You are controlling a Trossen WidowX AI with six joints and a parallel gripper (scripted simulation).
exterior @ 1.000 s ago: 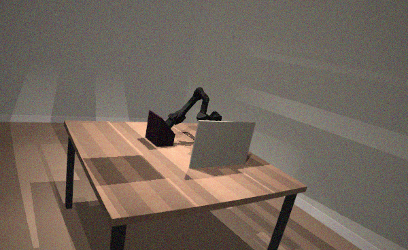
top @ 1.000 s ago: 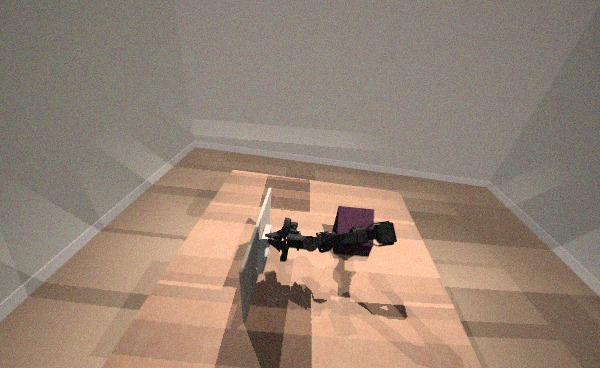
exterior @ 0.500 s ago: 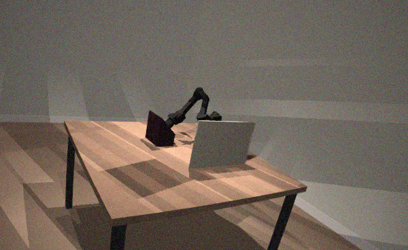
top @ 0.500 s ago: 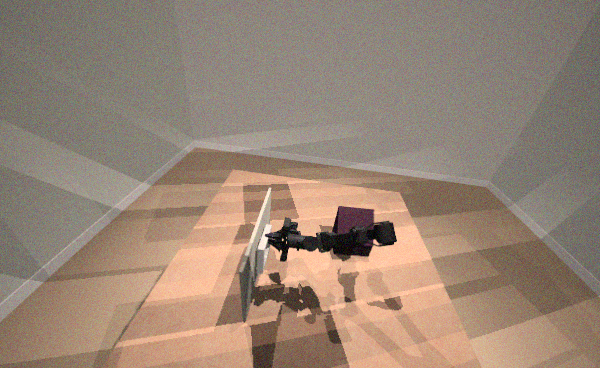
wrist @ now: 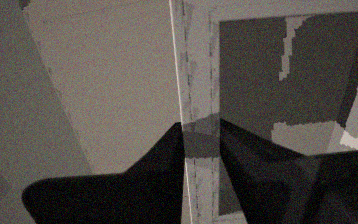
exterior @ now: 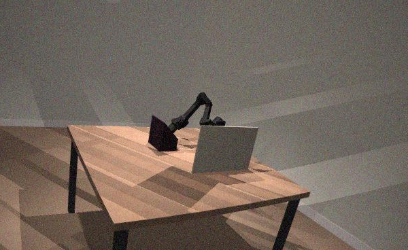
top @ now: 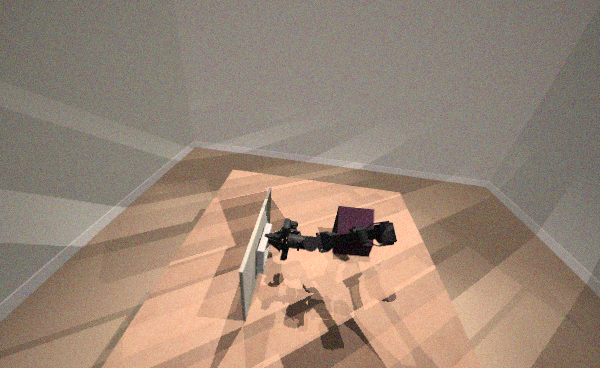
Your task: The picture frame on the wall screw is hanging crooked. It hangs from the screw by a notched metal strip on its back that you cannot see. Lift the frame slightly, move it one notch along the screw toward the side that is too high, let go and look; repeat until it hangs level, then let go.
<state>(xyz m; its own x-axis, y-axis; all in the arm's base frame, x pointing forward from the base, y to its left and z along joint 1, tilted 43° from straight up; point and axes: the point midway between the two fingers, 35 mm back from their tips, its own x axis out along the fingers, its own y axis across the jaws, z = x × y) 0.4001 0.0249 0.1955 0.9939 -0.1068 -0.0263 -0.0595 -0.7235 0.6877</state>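
Observation:
The picture frame [top: 261, 252] [wrist: 200, 65] is pale and hangs against the upright wall panel [top: 252, 272] [exterior: 224, 149]. In the wrist view its side bar runs nearly upright, with a dark picture area to the right, and its top bar slants slightly. My gripper [top: 268, 238] [wrist: 198, 127] is shut on that side bar, one black finger on each side. In the exterior view the panel hides the frame and my fingertips. The screw and the notched strip are hidden. Whether the frame hangs level cannot be told exactly from these views.
A dark purple box [top: 356, 219] [exterior: 162, 136] stands on the wooden table [top: 403, 280] [exterior: 131, 170] beside the arm's base. The panel stands upright on the table in front of the arm. Shadows of the arm and panel fall across the wood.

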